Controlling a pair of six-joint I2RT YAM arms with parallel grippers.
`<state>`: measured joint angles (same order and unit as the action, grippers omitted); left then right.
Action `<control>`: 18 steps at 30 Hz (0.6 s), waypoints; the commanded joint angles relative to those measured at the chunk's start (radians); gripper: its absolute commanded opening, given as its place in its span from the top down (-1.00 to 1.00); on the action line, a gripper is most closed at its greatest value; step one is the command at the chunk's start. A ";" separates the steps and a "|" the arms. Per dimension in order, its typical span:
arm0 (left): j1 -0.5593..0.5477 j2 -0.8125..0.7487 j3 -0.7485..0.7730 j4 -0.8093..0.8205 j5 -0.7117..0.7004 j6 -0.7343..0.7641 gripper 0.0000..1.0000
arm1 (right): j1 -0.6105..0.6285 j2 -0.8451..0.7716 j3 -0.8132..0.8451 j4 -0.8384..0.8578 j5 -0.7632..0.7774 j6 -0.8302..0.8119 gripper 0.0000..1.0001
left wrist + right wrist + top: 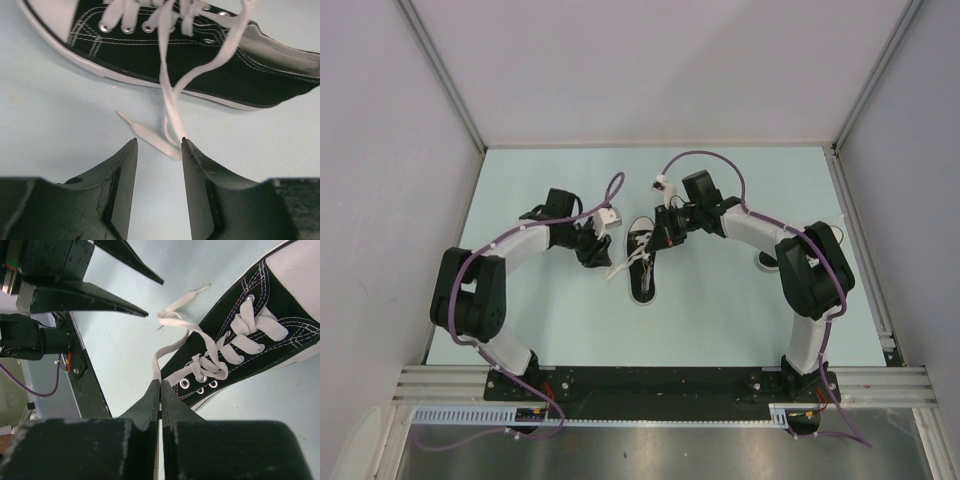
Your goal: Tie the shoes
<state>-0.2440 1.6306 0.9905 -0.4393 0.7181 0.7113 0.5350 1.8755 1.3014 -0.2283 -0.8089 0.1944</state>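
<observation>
Mid-desk, the left gripper (159, 144) gapes astride a flat lace (150, 137); the right gripper (160, 386) is pinched closed above the shoe (260, 335). Closing could nudge the lace aside

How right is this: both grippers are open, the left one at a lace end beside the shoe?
Not quite: the right wrist view shows the right gripper shut on a lace. The left gripper is open at a lace end beside the shoe.

Pale blue tabletop (720, 320), matte, evenly lit. Plain white walls (650, 70) on three sides, joined by aluminium corner posts (445, 75). Slotted aluminium rail (440, 380) along near edge.
</observation>
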 commanded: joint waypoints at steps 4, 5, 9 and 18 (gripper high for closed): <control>-0.067 0.027 0.036 -0.056 0.046 0.097 0.10 | 0.005 -0.038 0.001 -0.002 0.004 -0.020 1.00; -0.070 0.034 0.039 -0.055 0.043 0.096 0.10 | 0.003 -0.038 0.001 -0.003 0.004 -0.019 1.00; -0.098 0.049 0.037 -0.026 -0.003 0.085 0.12 | 0.000 -0.033 0.001 0.001 0.002 -0.015 1.00; -0.127 0.069 0.030 0.008 -0.063 0.076 0.42 | -0.007 -0.027 0.001 0.012 -0.007 -0.006 1.00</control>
<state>-0.3649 1.6855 0.9924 -0.4690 0.6769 0.7685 0.5327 1.8759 1.3014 -0.2291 -0.8085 0.1890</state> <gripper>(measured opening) 0.318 0.010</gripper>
